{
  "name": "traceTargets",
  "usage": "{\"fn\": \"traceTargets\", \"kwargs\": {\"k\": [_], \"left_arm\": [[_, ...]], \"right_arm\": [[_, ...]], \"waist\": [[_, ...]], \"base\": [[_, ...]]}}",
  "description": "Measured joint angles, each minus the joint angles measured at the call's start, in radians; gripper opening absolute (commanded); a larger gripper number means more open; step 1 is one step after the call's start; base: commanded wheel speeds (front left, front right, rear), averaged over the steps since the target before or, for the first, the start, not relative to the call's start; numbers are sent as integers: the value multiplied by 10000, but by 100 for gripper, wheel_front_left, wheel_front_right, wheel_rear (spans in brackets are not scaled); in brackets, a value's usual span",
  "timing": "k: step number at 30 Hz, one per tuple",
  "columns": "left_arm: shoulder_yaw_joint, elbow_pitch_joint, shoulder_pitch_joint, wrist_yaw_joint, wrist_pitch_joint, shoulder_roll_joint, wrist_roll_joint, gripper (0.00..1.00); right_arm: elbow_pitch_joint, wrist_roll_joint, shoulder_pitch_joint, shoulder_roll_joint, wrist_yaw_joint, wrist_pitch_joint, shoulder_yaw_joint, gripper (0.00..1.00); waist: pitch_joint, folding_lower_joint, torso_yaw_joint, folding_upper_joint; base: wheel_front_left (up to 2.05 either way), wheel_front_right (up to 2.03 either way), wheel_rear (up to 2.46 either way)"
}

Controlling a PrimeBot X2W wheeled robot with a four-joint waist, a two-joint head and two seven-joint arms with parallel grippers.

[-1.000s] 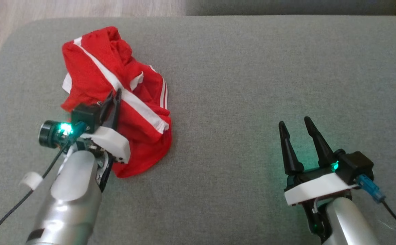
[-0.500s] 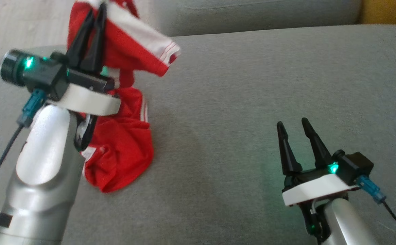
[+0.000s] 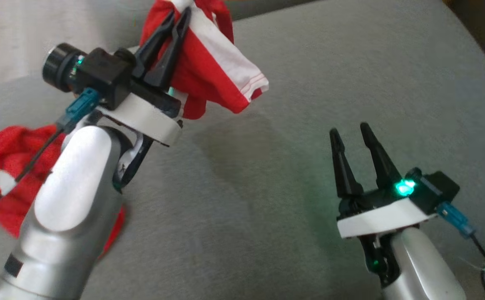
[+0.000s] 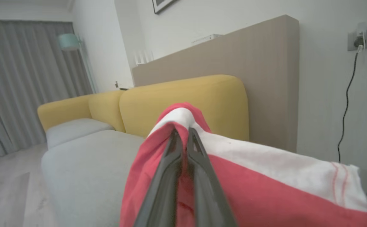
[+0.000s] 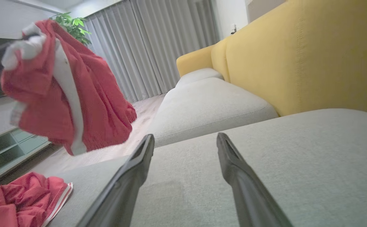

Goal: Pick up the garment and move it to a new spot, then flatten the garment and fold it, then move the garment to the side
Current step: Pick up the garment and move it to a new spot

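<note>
Right wrist view shows a red heap below the garment pinched in left jaws; right jaws gape empty.

Soft, even, fairly bright indoor light. The lifted garment casts a faint shadow on the grey sofa cushion. A green glow tints the cushion beside the right gripper. Wrist views blur their near fingers and slightly bend lines at the edges.

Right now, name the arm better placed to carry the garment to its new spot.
Left. The left jaws are shut on the garment, lifted off the sofa; the right jaws stand open and empty, apart from it.
</note>
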Motion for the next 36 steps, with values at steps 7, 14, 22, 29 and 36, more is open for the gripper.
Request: {"fn": "traceTargets", "kwargs": {"k": [7, 14, 22, 29, 36], "left_arm": [[-328, 1275, -640, 17, -128, -92, 169, 0], [-1035, 2740, -1185, 42, -798, -729, 332, 100], [-1133, 3110, -1202, 75, -1753, -667, 274, 100], [-945, 2420, -692, 546, -2086, -272, 255, 100], [-671, 1893, 1635, 1204, -2320, 173, -142, 100]], "right_arm": [[-571, 410, -334, -2, 0, -2, 412, 100], [-702, 579, -337, 0, 0, -4, 408, 100], [-652, 226, -362, 2, 0, -15, -21, 100], [-382, -242, -265, -4, 0, -17, -548, 100], [-77, -570, 54, -2, 0, -33, -813, 100]], "waist": [[767, 1, -1408, 0], [1611, 2, -2285, 0], [1569, 2, -1557, 0], [1065, -1, -117, 0], [442, -1, 1385, 0]], "base": [[0, 0, 0], [0, 0, 0], [0, 0, 0], [0, 0, 0], [0, 0, 0]]}}
